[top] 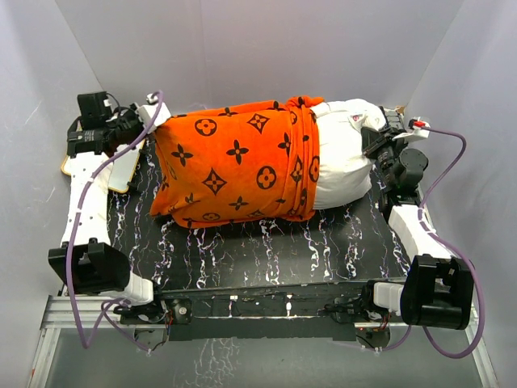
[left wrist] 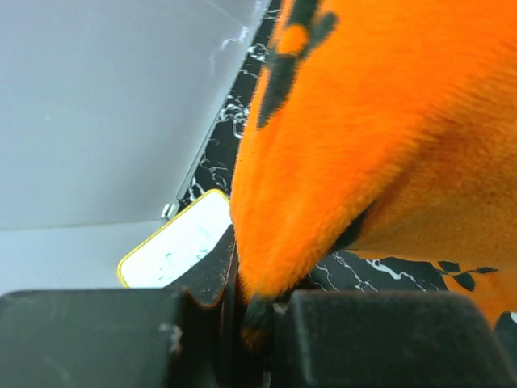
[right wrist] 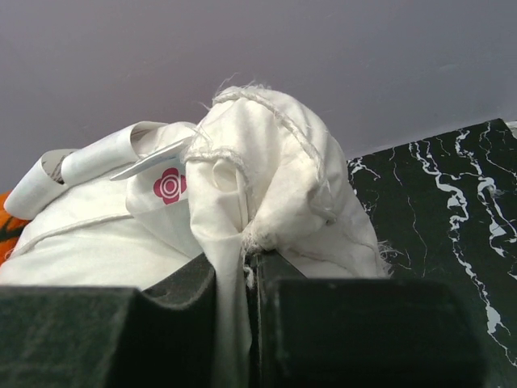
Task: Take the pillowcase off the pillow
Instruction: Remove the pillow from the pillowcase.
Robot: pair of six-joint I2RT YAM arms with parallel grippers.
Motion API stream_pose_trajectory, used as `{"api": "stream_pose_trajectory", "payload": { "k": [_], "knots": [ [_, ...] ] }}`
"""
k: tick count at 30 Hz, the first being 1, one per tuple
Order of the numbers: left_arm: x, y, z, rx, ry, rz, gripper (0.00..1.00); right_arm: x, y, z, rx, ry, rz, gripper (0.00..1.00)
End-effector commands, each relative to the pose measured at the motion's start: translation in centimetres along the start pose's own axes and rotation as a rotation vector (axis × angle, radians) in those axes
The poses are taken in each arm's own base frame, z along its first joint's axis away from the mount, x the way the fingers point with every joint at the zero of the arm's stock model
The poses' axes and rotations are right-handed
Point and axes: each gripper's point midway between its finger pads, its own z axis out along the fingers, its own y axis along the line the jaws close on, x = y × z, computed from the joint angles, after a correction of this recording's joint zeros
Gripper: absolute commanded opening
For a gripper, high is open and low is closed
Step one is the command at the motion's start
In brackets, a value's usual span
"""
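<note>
Pillowcase corner in closed left hand, pillow end in closed right hand.

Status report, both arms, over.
Left gripper shut on pillowcase corner. Right gripper shut on pillow end. Pillowcase covers most of pillow. Board lies by left gripper.

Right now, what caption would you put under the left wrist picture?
Left tool pinching a corner of the orange pillowcase, black marbled table behind.
</note>
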Motion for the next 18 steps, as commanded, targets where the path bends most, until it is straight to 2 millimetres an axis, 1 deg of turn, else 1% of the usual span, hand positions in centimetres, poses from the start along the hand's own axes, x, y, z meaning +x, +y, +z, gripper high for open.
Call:
{"api": "stream_pose_trajectory", "payload": {
  "k": [1,5,7,9,11,13,15,18],
  "knots": [
    [-0.3,6.8,-6.7,-0.349,0.029,-0.085,0.00,-2.5,-3.0,-0.2,0.197,-0.069,-0.015,0.08],
    [2.4,9.7,-10.0,-0.529,0.080,-0.265,0.00,-1.8,-5.2,-1.1,0.320,-0.061,-0.010,0.09],
    [3.8,10.4,-12.0,-0.586,0.091,-0.366,0.00,-1.3,-6.1,-1.6,0.366,-0.054,-0.010,0.09],
    [5.9,10.2,-13.5,-0.600,0.103,-0.455,0.00,-0.8,-6.6,-2.0,0.385,-0.047,-0.011,0.09],
    [8.3,9.4,-14.2,-0.596,0.130,-0.524,0.00,-0.3,-6.9,-2.2,0.400,-0.039,-0.011,0.09],
    [9.6,8.9,-15.7,-0.630,0.154,-0.543,0.00,-0.1,-7.3,-2.6,0.419,-0.037,-0.014,0.09],
    [10.9,8.6,-16.3,-0.656,0.182,-0.569,0.00,0.2,-7.9,-3.0,0.451,-0.035,-0.018,0.09],
    [12.5,8.7,-17.1,-0.683,0.216,-0.611,0.00,0.3,-8.5,-3.5,0.486,-0.039,-0.017,0.09]
  ]
}}
